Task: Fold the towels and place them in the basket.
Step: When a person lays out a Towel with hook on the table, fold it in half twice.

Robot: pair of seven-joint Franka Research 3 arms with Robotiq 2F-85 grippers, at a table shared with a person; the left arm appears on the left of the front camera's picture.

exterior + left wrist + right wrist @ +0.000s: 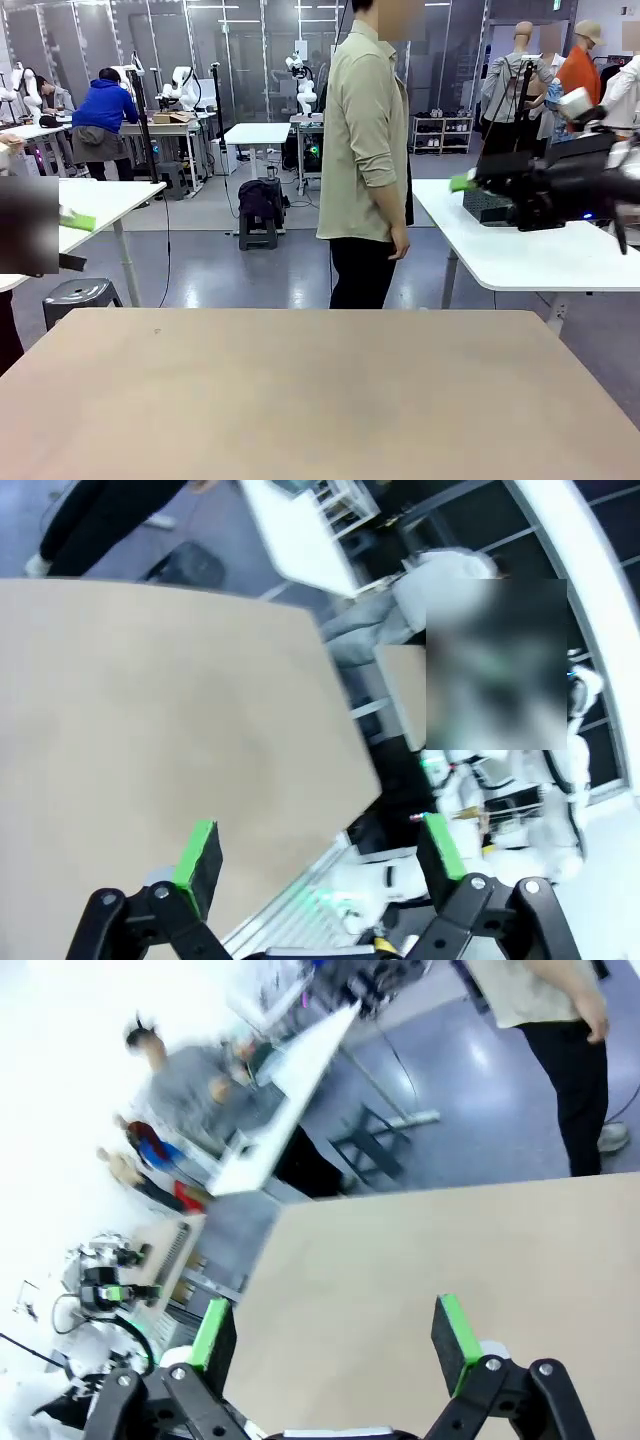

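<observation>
- The counter (320, 400) shows one open tan surface from near edge to far edge.
- The left gripper (320, 858) hangs over a side edge of the counter, its fingers released and spread wide.
- The right gripper (332, 1332) hangs above the counter, its fingers released too.
- A person (365, 150) stands just beyond the far edge.

Bright even light, wrist views blurred, perhaps overexposed

The table (320, 400) looks smooth and matt.
</observation>
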